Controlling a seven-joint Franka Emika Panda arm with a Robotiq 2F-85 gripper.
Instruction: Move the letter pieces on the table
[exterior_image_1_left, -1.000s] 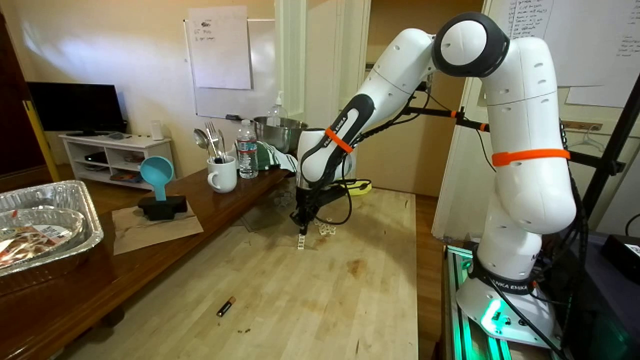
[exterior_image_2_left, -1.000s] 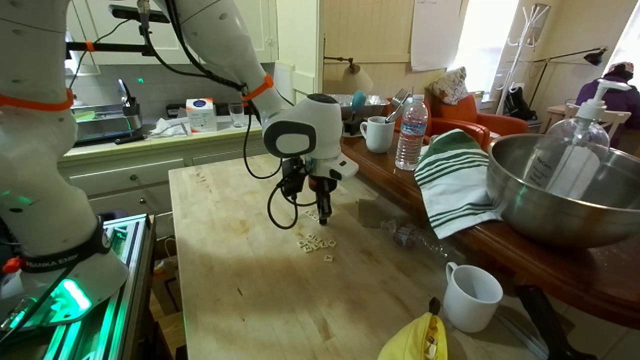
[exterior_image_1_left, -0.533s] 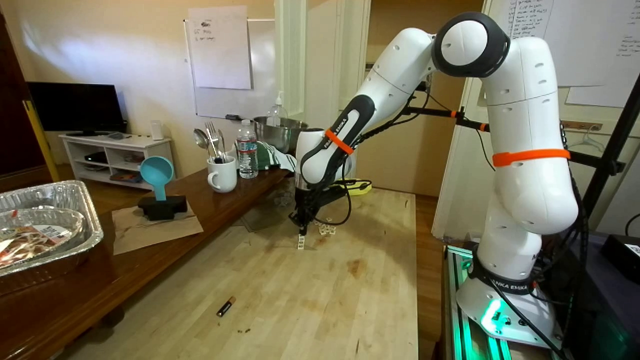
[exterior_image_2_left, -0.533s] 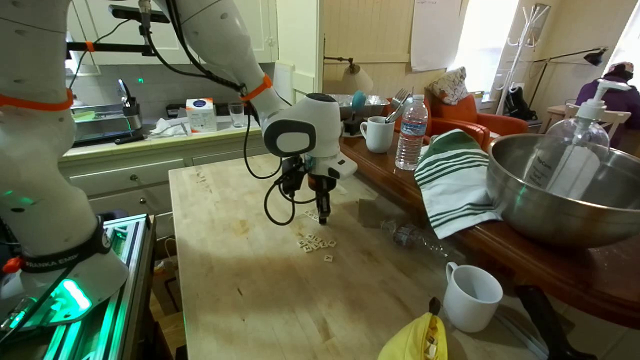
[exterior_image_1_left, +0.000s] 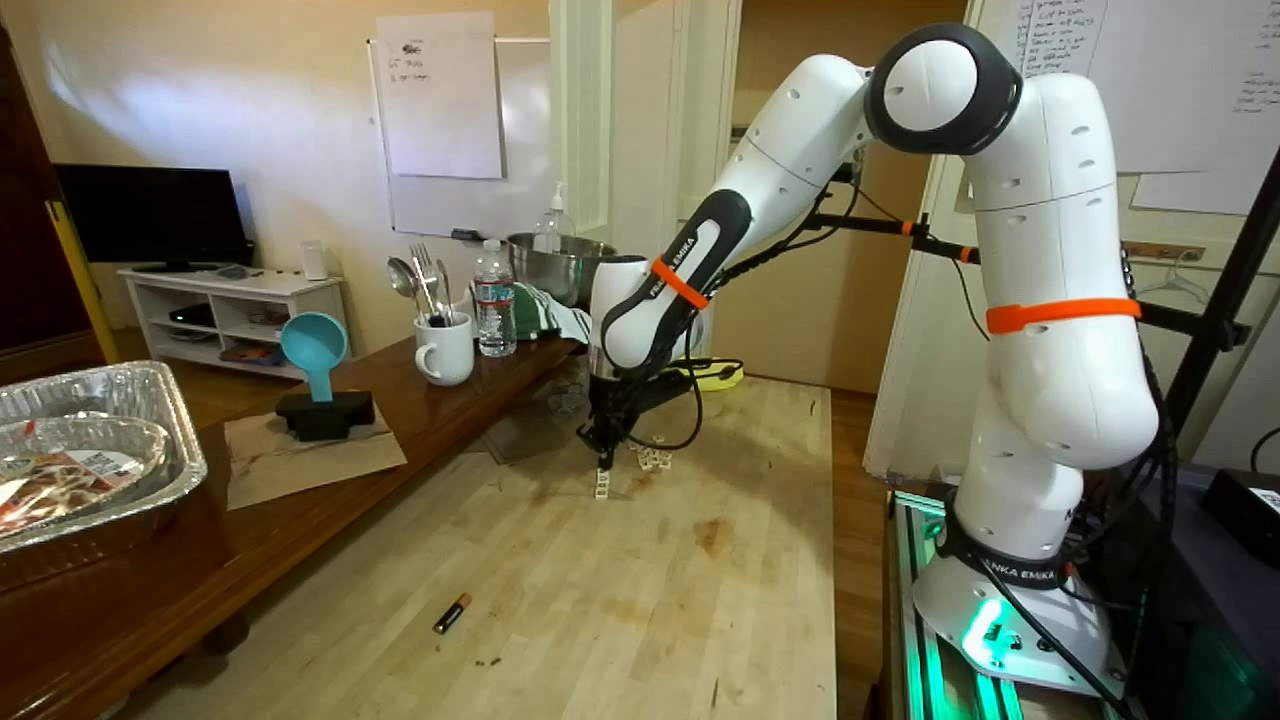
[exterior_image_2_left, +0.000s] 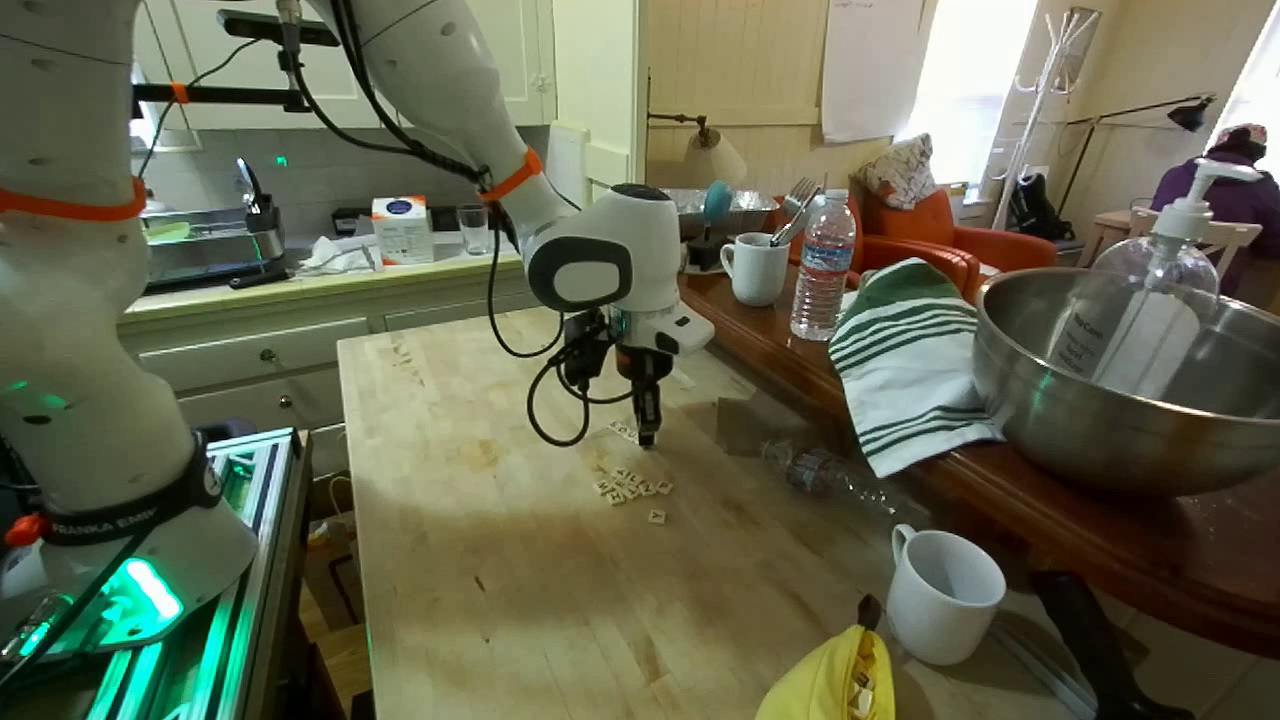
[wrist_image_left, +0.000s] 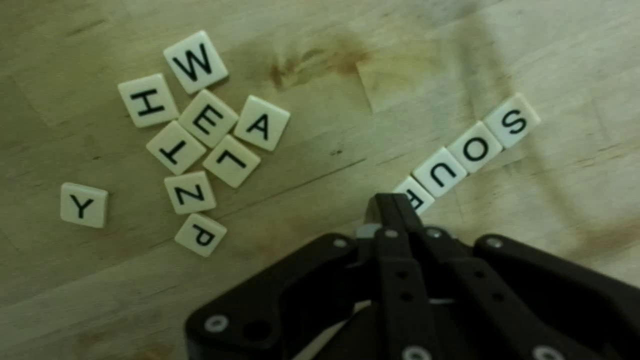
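Note:
My gripper (wrist_image_left: 391, 200) points down with its two fingers pressed together and nothing visible between them. Its tips are at the lower end of a slanted row of white letter pieces: S (wrist_image_left: 512, 121), O (wrist_image_left: 475, 148), U (wrist_image_left: 440, 172) and a partly covered piece like R (wrist_image_left: 419, 198). Whether the tips touch that piece I cannot tell. A loose cluster of letter pieces (wrist_image_left: 208, 118) lies to the left, with Y (wrist_image_left: 84, 205) apart. In the exterior views the gripper (exterior_image_1_left: 605, 463) (exterior_image_2_left: 647, 440) is just over the table (exterior_image_1_left: 640, 620), beside the row (exterior_image_1_left: 601, 487) (exterior_image_2_left: 623, 431).
A battery (exterior_image_1_left: 452, 613) lies on the table. A yellow pouch (exterior_image_2_left: 830, 680), a white mug (exterior_image_2_left: 940, 600) and a clear plastic bottle (exterior_image_2_left: 815, 468) are also on it. A raised brown wooden counter (exterior_image_1_left: 380, 420) runs alongside, bearing a mug of cutlery, a water bottle and a steel bowl (exterior_image_2_left: 1130, 420).
My gripper has stayed where it was. The letter pieces look unmoved.

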